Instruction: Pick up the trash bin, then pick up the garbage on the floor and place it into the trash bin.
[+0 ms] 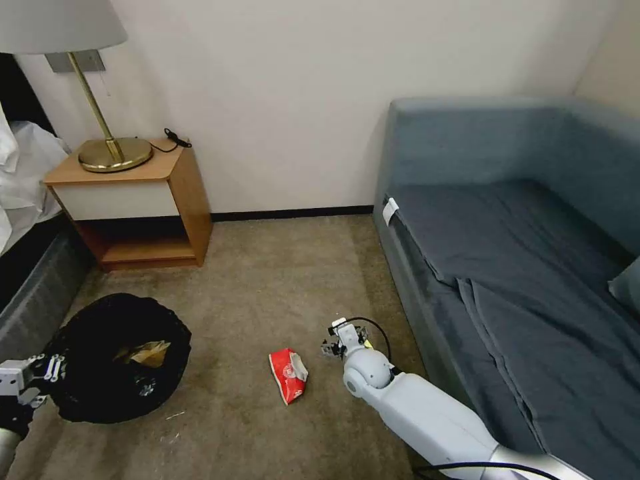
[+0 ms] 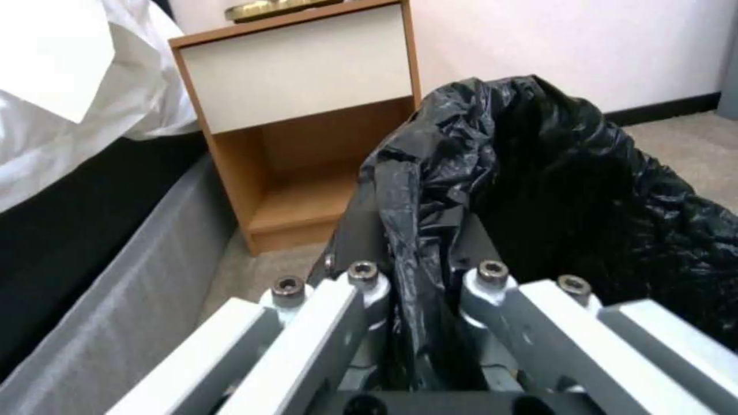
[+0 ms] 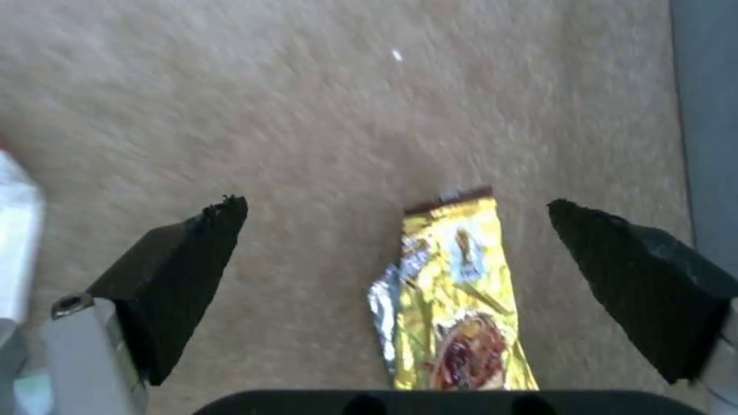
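Observation:
The trash bin (image 1: pixel 100 373), lined with a crinkled black bag, is low at my left. My left gripper (image 1: pixel 41 375) is shut on its near rim; the left wrist view shows the bag's rim (image 2: pixel 419 230) pinched in that gripper (image 2: pixel 426 276). A crumpled brown paper bag (image 1: pixel 151 353) lies inside the bin. On the carpet lies a red snack packet (image 1: pixel 288 375). Just right of it my right gripper (image 1: pixel 335 341) points down, open. In the right wrist view its spread fingers (image 3: pixel 192 259) straddle a yellow-brown snack wrapper (image 3: pixel 461 300) lying flat below the gripper (image 3: pixel 396 204).
A blue-grey sofa (image 1: pixel 520 267) runs along the right, close beside my right arm. A wooden nightstand (image 1: pixel 133 200) with a brass lamp (image 1: pixel 113 150) stands at the back left, and a bed edge (image 1: pixel 33 280) lies left of the bin. Open carpet (image 1: pixel 280 280) spans the middle.

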Controlling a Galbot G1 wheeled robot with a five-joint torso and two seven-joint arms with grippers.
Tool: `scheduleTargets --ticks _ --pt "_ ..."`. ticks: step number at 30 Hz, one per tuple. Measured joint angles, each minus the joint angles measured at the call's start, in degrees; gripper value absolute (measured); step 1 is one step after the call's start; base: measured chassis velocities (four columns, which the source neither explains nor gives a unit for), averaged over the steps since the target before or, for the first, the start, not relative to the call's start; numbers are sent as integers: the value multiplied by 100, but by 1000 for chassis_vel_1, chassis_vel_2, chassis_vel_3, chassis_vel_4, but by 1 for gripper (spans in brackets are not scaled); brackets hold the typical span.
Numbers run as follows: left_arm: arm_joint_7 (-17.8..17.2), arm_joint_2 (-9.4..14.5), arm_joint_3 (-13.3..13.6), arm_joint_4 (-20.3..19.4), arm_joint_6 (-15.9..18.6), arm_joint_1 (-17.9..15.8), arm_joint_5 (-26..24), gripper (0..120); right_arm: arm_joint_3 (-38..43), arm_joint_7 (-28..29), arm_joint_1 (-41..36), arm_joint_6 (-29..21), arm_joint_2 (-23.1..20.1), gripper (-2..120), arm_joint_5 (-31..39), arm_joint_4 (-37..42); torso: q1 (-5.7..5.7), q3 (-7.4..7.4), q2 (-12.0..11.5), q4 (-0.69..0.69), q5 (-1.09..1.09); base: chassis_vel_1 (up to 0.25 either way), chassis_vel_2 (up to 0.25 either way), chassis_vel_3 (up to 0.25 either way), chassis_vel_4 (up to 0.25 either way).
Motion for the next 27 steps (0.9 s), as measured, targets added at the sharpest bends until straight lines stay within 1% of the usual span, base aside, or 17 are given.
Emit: scheduleTargets --ticks 10,22,27 --pt "27 48 81 0 34 -94 -3 6 237 -216 -276 69 65 100 -105 -189 0 0 0 -1 1 0 0 0 0" --pt "62 169 74 -22 81 -66 -23 6 517 -555 -118 333 138 100 -389 -834 0 0 0 0 1 0 0 0 0" --pt "63 178 69 -24 93 -68 -34 6 542 -610 -112 369 155 100 -431 -941 0 0 0 0 1 0 0 0 0"
